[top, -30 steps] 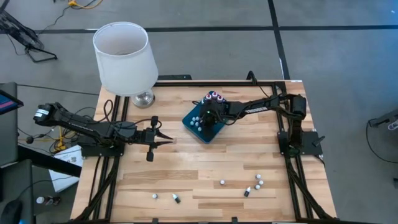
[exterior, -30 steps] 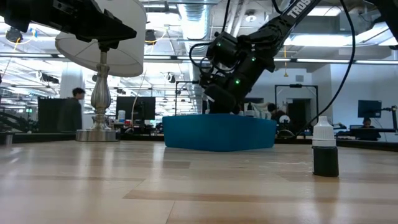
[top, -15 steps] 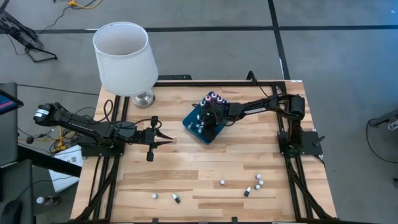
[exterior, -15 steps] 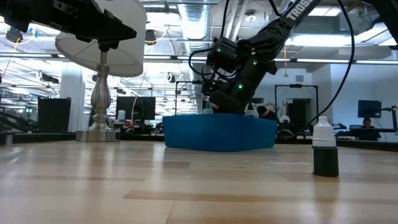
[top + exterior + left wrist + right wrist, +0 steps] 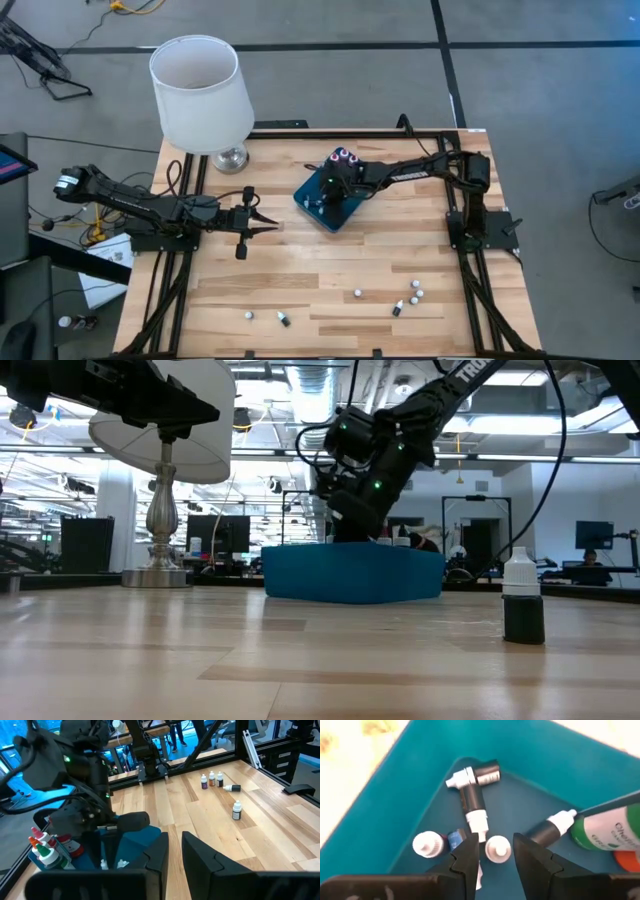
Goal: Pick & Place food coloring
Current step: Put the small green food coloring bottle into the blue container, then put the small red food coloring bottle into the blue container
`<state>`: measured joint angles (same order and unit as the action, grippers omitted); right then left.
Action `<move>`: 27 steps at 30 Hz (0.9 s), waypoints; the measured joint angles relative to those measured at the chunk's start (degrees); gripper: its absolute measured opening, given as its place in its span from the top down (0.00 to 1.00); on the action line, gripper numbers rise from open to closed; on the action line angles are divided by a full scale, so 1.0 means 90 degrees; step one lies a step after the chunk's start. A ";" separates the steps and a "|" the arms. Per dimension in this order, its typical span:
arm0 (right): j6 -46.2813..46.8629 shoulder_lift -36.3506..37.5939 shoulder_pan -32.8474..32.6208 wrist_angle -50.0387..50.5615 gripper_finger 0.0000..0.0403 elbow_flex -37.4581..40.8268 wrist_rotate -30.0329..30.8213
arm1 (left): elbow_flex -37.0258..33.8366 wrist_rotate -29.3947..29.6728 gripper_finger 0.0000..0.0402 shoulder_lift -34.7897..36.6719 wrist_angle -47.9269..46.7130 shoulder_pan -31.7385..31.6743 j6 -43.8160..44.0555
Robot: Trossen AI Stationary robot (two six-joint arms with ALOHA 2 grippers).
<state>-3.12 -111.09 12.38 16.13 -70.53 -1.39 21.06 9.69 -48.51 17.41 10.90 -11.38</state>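
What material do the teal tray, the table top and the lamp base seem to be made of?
Teal tray: probably plastic, matte; it has even colour and smooth rounded walls in the right wrist view.
Table top: wood, light and sealed; planks with grain and joints show.
Lamp base: likely metal, polished silver; it reflects light. The shade looks like white fabric, but that is uncertain.

right gripper [image 5: 327, 190] over teal tray [image 5: 345, 212]

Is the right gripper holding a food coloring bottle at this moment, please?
No: in the right wrist view the right gripper is open above the teal tray, its fingers apart with a white-capped bottle lying loose below.
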 joint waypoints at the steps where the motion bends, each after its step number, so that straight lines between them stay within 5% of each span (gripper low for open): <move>1: -0.0011 0.0000 -0.0001 0.0087 0.72 -0.0081 0.0000 | 0.0000 0.0000 0.89 0.0001 0.0000 0.0000 0.0000; 15: -0.0769 0.0307 -0.0556 0.1731 0.72 -0.1309 0.0504 | 0.0000 0.0125 0.89 0.0000 -0.0004 0.0001 -0.0075; 27: -0.0335 0.3213 -0.1468 0.1211 0.72 0.0735 0.0490 | 0.0000 0.0230 0.89 0.0002 -0.0358 0.0001 0.0227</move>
<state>-6.14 -82.17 -0.83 27.03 -63.91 3.02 21.06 11.76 -48.49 14.19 10.91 -9.34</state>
